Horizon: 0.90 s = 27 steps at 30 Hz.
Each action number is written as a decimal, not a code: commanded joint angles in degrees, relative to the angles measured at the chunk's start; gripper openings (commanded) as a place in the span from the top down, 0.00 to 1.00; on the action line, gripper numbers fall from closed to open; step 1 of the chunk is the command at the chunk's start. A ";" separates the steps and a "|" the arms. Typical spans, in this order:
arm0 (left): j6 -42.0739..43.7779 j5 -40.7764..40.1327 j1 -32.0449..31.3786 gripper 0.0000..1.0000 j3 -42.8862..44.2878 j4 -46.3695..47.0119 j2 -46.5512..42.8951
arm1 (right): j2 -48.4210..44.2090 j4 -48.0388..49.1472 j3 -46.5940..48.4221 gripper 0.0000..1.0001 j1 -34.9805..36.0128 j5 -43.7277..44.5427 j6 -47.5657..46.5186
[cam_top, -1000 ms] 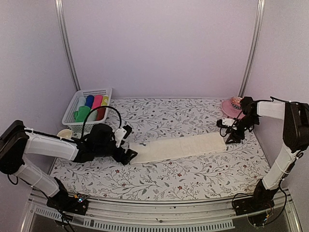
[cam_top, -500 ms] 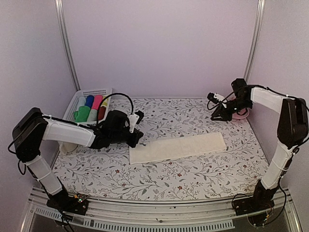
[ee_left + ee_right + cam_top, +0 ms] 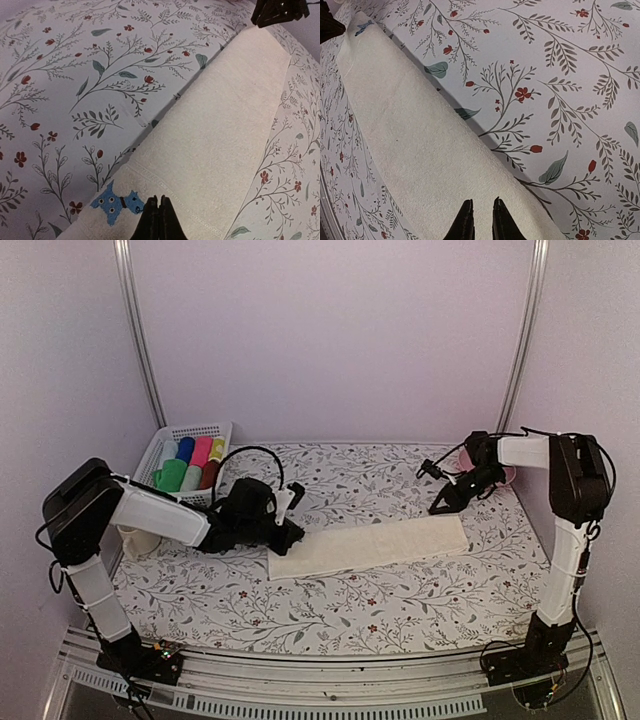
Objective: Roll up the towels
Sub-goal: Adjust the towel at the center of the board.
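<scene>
The cream-white towel (image 3: 370, 545) lies flat as a long strip across the middle of the table. Its blue dog mark (image 3: 117, 202) is at the left end. My left gripper (image 3: 158, 201) is shut with nothing in it, just over that end beside the mark, and it also shows in the top view (image 3: 292, 530). My right gripper (image 3: 482, 204) hangs over the towel's right end (image 3: 420, 145), jaws a narrow gap apart and empty; from above it (image 3: 438, 507) sits by the far right corner. The green towel (image 3: 170, 477) lies in the basket.
A white basket (image 3: 150, 455) at the back left holds blue, pink, yellow and red rolls (image 3: 203, 453). A pink dish (image 3: 510, 474) sits at the back right behind my right arm. Purple walls and two metal poles close in the back.
Both grippers left the towel's ends, closed their jaws and came back near the ends. The left went from wide open to shut; the right narrowed to a slit. The towel stayed flat.
</scene>
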 commanded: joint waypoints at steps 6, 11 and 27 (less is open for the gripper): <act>-3.62 -0.68 0.63 1.00 0.77 -1.92 6.12 | 3.68 1.80 0.71 0.88 -1.40 1.21 4.10; -4.21 -4.04 0.73 1.00 1.45 -4.81 7.79 | 5.42 2.74 0.79 0.88 -1.60 3.82 6.02; -6.18 -11.29 0.75 0.64 1.58 -7.01 6.49 | 3.76 3.39 0.10 0.82 -1.90 13.01 7.70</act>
